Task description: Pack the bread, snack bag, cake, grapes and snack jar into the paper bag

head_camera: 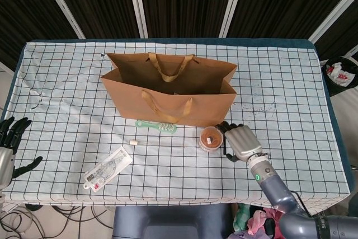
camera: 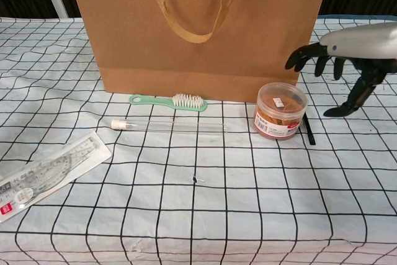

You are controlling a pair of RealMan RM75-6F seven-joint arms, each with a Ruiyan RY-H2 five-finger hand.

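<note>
From the head view, the paper bag (head_camera: 170, 90) stands open, and the snack jar (head_camera: 210, 138) sits just in front of its right end. The right hand (head_camera: 240, 141) hovers right beside the jar, fingers spread, holding nothing. The left hand (head_camera: 10, 144) is way off to the bag's left, fingers apart.

Chest view: the jar (camera: 280, 110) sits upright by the bag's (camera: 198, 29) front right corner, with the right hand (camera: 347, 54) above and right of it, not touching, fingers apart.
</note>
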